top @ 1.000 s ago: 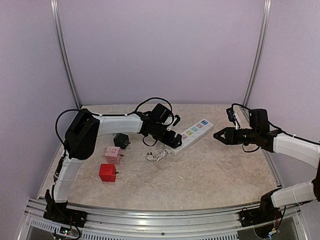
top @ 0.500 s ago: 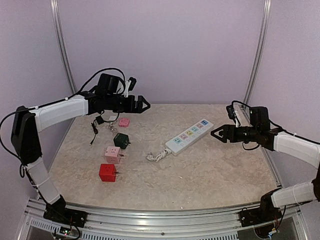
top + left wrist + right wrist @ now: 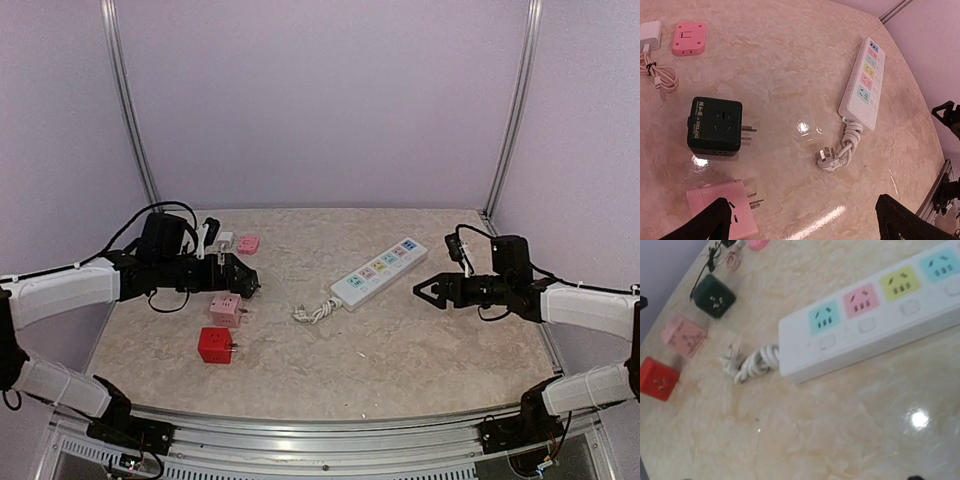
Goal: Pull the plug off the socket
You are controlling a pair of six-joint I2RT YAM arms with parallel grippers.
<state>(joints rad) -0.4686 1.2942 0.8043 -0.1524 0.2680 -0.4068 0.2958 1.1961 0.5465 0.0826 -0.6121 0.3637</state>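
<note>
1. Lilac walls enclose a marbled worktop [image 3: 420, 350].
2. The socket [image 3: 380, 272] lies flat mid-worktop, its cord [image 3: 314, 313] bundled at the near-left end.
3. The left gripper [image 3: 247, 283] hovers near the dark green cube [image 3: 715, 126], fingers spread wide and empty.
4. The right gripper [image 3: 420, 291] hangs just right of the socket. Its fingers appear parted and empty, though they are small in view.
</note>
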